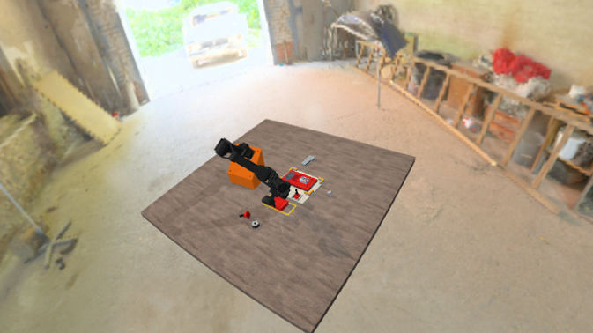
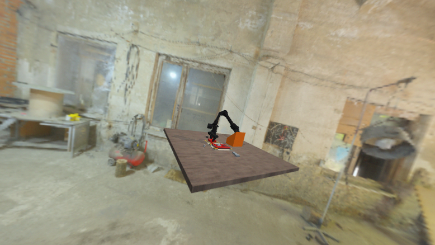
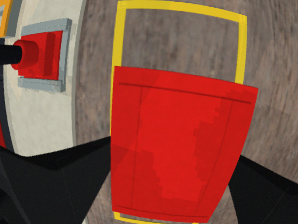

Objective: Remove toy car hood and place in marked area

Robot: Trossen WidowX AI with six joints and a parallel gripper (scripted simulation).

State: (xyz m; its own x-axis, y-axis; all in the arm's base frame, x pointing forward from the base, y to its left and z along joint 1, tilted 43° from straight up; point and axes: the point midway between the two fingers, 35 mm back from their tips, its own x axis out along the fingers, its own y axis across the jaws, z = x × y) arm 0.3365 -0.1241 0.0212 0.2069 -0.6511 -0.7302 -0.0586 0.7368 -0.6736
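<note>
The red hood (image 1: pixel 281 204) (image 3: pixel 175 150) is a flat, tapered panel. My gripper (image 1: pixel 277 199) (image 3: pixel 173 152) is shut on it, with one black finger against each long side. The hood is over the yellow outlined marked area (image 1: pixel 292 209) (image 3: pixel 185 7). In the wrist view it covers the lower part of the outline, its right edge overlaps the right line, and the outline's far end shows beyond it. Whether the hood touches the table cannot be told. The toy car (image 1: pixel 301 184) (image 3: pixel 47 117) is beside it, with a cream base and a red body.
An orange block (image 1: pixel 245 173) (image 2: pixel 239 139) stands by the arm's base. A grey piece (image 1: pixel 308 160) (image 2: pixel 235 154) lies beyond the car. A small red part (image 1: pixel 247 214) and a wheel (image 1: pixel 254 224) lie near the marked area. A small grey piece (image 1: pixel 329 193) lies beside the car.
</note>
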